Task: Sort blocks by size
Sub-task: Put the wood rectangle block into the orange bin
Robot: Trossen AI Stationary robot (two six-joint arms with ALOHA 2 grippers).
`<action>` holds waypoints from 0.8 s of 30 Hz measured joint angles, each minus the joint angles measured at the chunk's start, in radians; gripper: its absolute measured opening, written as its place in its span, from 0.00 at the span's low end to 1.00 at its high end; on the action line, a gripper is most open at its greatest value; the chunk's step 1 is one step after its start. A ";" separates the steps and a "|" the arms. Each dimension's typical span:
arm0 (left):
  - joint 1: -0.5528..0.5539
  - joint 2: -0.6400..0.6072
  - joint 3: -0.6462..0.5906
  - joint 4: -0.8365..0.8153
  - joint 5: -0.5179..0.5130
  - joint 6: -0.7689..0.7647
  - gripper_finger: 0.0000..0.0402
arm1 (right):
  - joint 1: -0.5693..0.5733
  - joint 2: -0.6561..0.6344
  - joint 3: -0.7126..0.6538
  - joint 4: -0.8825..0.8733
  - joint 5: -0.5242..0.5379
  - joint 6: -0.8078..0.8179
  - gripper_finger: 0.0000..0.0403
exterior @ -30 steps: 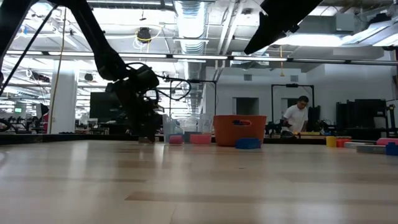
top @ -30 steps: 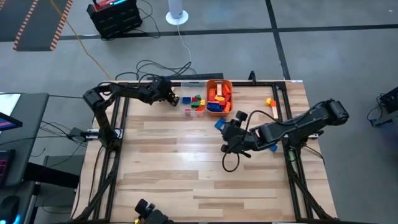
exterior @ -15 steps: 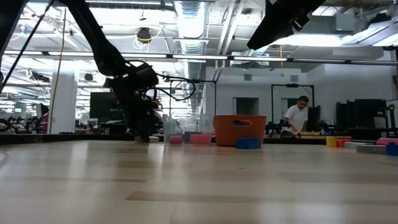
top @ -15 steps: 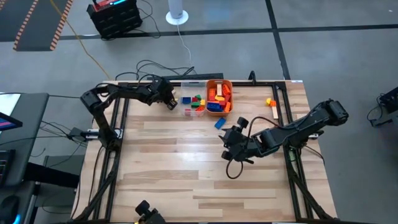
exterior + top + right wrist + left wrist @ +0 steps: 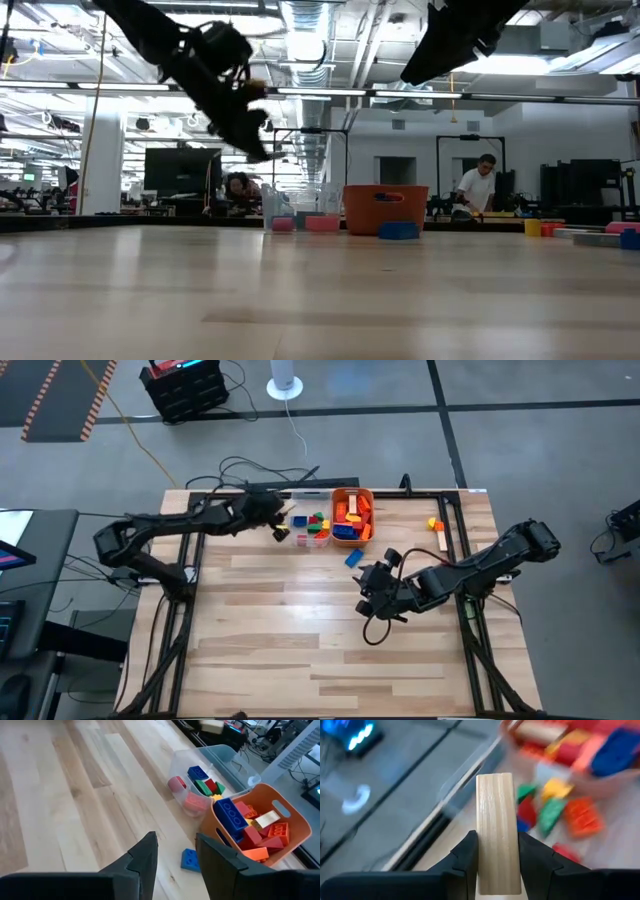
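Wood block [image 5: 495, 832] pinched in my left gripper [image 5: 495, 865], lifted beside the clear tub [image 5: 311, 532].
My right gripper [image 5: 175, 855] hangs empty, fingers narrowly parted I think, near a loose blue block [image 5: 190, 860].

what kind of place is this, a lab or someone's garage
Most likely a robotics lab or workshop: ceiling ducts over an open hall, a person at a distant bench, and a wooden table ringed by cables.
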 joint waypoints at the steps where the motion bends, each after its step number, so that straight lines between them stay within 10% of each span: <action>1: -0.022 0.000 0.000 0.037 0.018 0.009 0.25 | 0.000 0.000 0.000 0.000 0.000 0.000 0.41; 8: -0.087 0.132 0.042 0.300 0.209 -0.024 0.25 | -0.008 0.000 0.000 -0.003 0.005 -0.009 0.41; 24: -0.055 0.652 0.608 0.175 0.284 -0.052 0.30 | -0.008 0.000 0.000 -0.047 0.006 -0.011 0.41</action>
